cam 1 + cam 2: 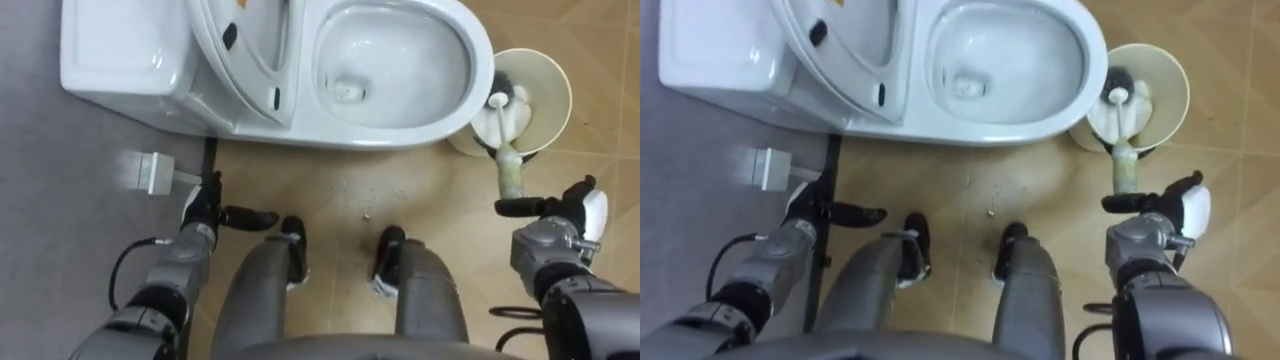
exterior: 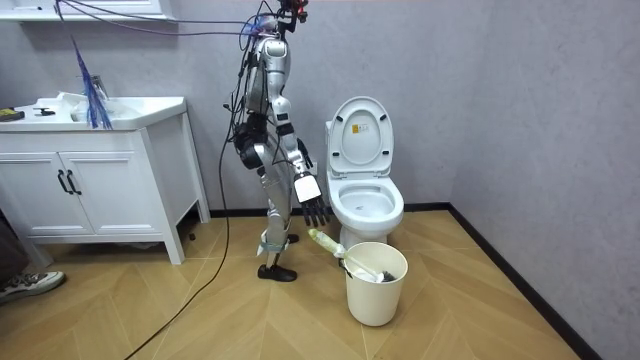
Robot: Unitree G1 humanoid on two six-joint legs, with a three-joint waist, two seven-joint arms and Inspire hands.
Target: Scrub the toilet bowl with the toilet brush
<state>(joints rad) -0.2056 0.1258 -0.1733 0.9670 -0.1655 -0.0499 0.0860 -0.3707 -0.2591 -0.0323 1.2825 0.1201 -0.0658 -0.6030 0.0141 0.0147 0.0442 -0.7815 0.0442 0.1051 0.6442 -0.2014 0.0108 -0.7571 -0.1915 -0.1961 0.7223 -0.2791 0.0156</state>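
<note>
The white toilet (image 1: 478, 70) stands just ahead of me with its lid and seat (image 1: 250, 50) raised and the bowl bare. To its right a cream bucket (image 1: 555, 85) holds the toilet brush (image 1: 510, 170), whose pale handle leans out over the rim toward me. My right hand (image 1: 565, 205) hangs open just below the handle's end, thumb pointing left, not touching it. My left hand (image 1: 205, 210) hangs open at my left side near the wall. In the room view I stand facing the toilet (image 2: 365, 200), with the bucket (image 2: 376, 290) and brush (image 2: 335, 247) by my right hand (image 2: 315, 208).
The cistern (image 1: 120, 55) sits against the grey wall. A small white box (image 1: 150, 170) lies by the wall at my left. Small specks (image 1: 365, 215) dot the wood floor before the bowl. A white vanity cabinet (image 2: 90, 180) stands behind me. A shoe (image 2: 25, 285) shows at the room view's left edge.
</note>
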